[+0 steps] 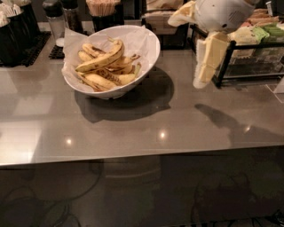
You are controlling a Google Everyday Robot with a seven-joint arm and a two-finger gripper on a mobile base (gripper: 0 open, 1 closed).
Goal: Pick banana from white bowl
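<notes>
The white bowl [146, 48] stands on the grey counter at the back left of centre, lined with crumpled white paper. It holds a pile of bananas. The banana [101, 60], long, curved and yellow with brown speckles, lies on top of the pile. My gripper [185, 52] hangs above the counter to the right of the bowl, level with its rim and apart from it. One cream finger [207, 57] points down and the other points left near the top. The fingers are spread, with nothing between them.
A black wire rack [248, 46] with packets stands behind the gripper at the right. Black containers [15, 29], a shaker [55, 20] on a black mat and a cup of sticks [103, 9] line the back. The counter's front edge [133, 157] runs across the middle.
</notes>
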